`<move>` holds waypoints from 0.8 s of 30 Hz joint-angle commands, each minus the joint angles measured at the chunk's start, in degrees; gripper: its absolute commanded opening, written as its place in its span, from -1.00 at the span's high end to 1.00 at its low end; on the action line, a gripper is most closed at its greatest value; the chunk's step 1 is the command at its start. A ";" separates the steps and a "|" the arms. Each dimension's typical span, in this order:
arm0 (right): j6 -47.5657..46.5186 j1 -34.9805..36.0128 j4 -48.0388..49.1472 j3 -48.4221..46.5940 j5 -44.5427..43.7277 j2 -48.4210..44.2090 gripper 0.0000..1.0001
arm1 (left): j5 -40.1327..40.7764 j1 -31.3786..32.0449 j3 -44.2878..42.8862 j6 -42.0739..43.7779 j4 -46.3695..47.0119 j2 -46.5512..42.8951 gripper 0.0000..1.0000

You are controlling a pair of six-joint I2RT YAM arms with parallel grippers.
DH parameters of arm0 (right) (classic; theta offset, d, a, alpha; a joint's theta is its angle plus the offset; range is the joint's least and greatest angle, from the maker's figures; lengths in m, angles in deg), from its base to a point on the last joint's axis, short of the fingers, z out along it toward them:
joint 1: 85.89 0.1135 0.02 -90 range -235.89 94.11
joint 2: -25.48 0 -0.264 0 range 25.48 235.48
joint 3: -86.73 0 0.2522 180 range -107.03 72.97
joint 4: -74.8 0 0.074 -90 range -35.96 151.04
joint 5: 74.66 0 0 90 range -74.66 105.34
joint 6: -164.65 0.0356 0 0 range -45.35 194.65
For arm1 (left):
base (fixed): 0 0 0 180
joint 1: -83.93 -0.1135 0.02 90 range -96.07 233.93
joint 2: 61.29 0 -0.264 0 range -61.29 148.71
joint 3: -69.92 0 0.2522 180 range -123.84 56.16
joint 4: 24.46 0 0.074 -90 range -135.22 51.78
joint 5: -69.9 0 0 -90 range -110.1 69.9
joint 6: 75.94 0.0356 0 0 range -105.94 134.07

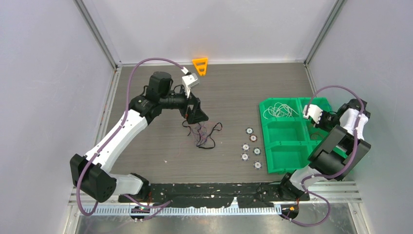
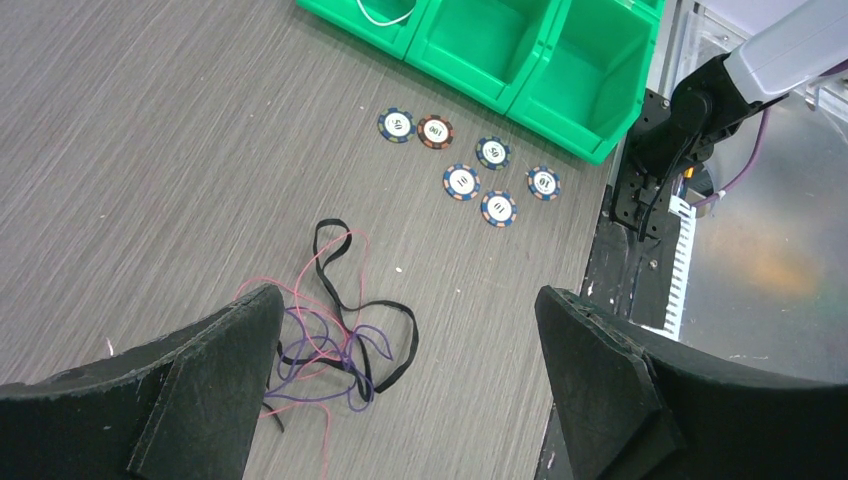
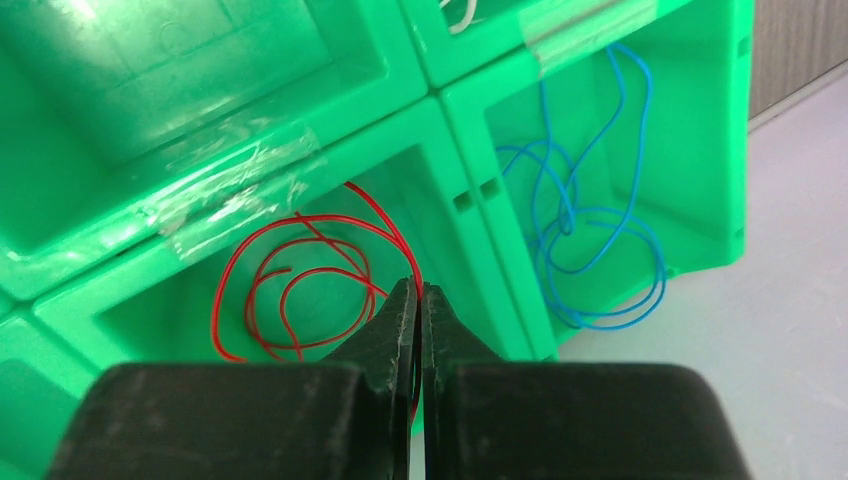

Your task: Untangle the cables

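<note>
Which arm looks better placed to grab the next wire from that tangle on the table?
Left. Its open tool hovers over the tangle; the right tool is away at the bins, shut on the red cable.

The left claw (image 2: 408, 291) hides part of the cable tangle (image 2: 340, 345).

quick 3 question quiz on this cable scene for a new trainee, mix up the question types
1. True or false: the left tool is shut on the tangled cables.
2. Which colour cable lies in the green bin compartment beside the red cable? a) blue b) black c) yellow
3. How many poker chips lie on the table?
Key: 1 false, it stands open above them. 2 a. 3 six.
</note>
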 commanded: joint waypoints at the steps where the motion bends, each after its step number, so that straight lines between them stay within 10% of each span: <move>1: -4.89 -0.56 -4.96 -1.23 1.05 -2.36 0.89 | -0.70 -0.37 -1.30 0.20 0.78 -0.68 -0.99; 7: -4.34 1.38 -1.00 2.79 -1.24 -0.46 0.74 | -0.68 -0.35 -2.23 0.01 0.49 0.20 -0.99; 24: 3.27 0.75 -15.44 -10.54 0.22 -7.48 -0.58 | 5.30 -1.06 -1.18 -2.32 3.23 -0.22 -0.99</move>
